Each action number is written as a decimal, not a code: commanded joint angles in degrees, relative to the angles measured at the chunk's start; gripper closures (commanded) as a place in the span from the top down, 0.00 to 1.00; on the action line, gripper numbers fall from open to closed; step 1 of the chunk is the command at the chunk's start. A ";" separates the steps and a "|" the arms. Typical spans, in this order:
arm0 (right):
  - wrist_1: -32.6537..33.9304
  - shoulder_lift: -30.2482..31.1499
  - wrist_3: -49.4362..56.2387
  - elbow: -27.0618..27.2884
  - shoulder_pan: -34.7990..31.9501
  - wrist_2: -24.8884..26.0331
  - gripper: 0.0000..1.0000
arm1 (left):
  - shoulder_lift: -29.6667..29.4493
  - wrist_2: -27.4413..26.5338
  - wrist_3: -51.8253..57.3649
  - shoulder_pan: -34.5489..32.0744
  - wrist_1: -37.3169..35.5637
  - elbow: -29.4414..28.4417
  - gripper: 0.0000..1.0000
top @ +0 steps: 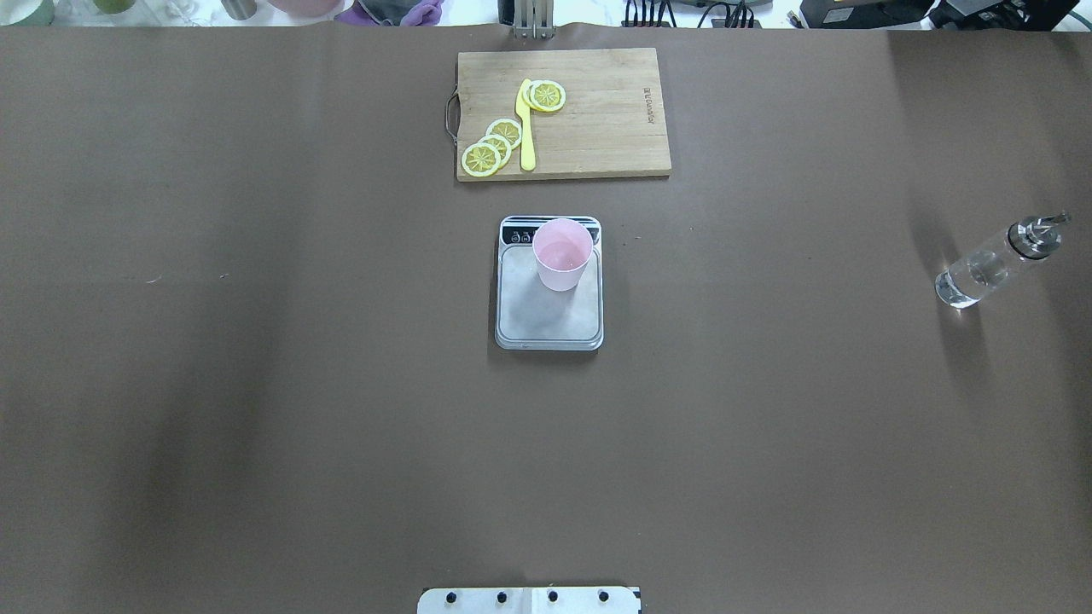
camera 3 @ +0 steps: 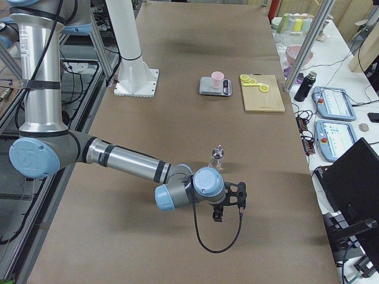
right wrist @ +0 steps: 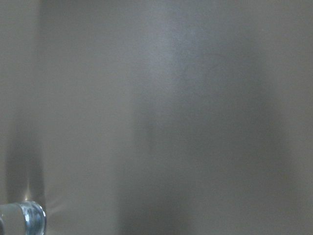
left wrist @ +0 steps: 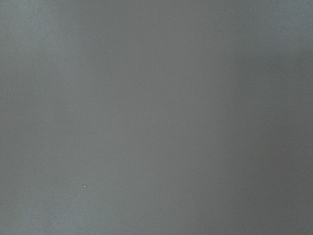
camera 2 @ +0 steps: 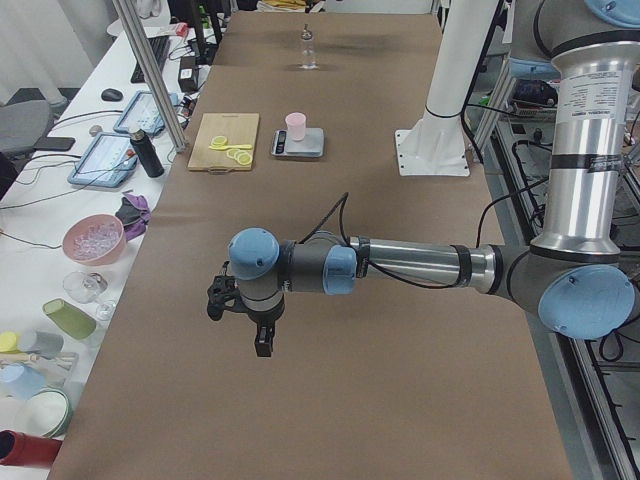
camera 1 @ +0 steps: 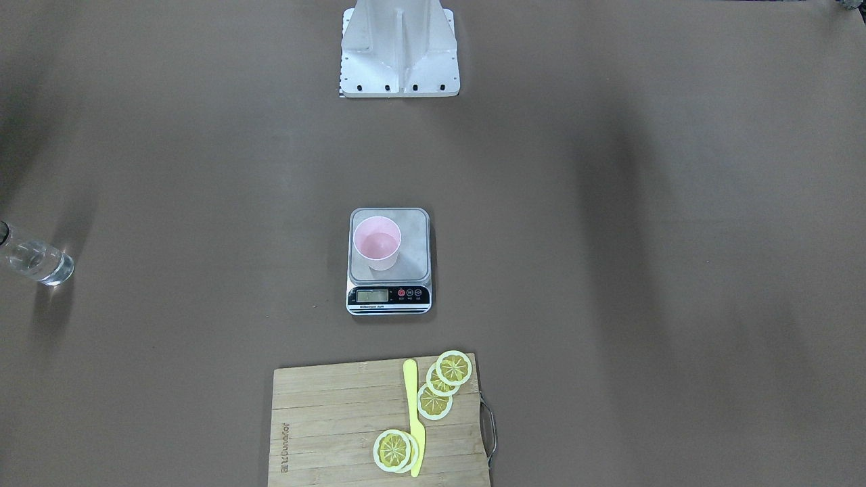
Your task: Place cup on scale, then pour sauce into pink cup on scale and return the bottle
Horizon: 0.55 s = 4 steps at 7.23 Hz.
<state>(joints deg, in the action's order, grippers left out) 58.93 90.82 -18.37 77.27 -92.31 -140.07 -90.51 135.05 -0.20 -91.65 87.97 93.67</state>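
Observation:
The pale pink cup [camera 1: 377, 243] stands upright on the scale [camera 1: 414, 247], on the part of the steel platform nearest the display. It also shows in the overhead view [top: 562, 253] on the scale [top: 546, 317]. A little clear sauce seems to lie in the cup. The clear bottle [top: 994, 264] with its silver spout stands on the table far to my right, part-filled with clear liquid. Its base shows in the right wrist view [right wrist: 22, 219]. My right gripper [camera 3: 230, 204] hovers near the bottle [camera 3: 217, 158], apart from it. My left gripper [camera 2: 238, 328] hangs over bare table. I cannot tell whether either is open or shut.
A wooden cutting board [top: 597, 111] with lemon slices [top: 492, 147] and a yellow knife [top: 525, 124] lies beyond the scale. The white robot base [camera 1: 399, 47] stands at the table's near edge. Clutter and tablets sit on the side bench [camera 2: 100, 240].

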 commanded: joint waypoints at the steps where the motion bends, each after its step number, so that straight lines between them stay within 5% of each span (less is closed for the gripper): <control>1: 14.40 -1.87 2.35 2.52 -1.56 3.04 1.00 | -0.02 0.04 0.28 -0.02 0.01 -0.24 1.00; 4: 16.82 -1.88 2.99 5.76 -1.03 7.27 1.00 | -0.02 -0.05 0.11 0.07 0.01 -0.33 1.00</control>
<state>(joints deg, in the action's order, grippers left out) 74.40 88.75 -15.62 80.72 -93.44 -133.81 -90.53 135.07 -0.03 -91.59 87.98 93.41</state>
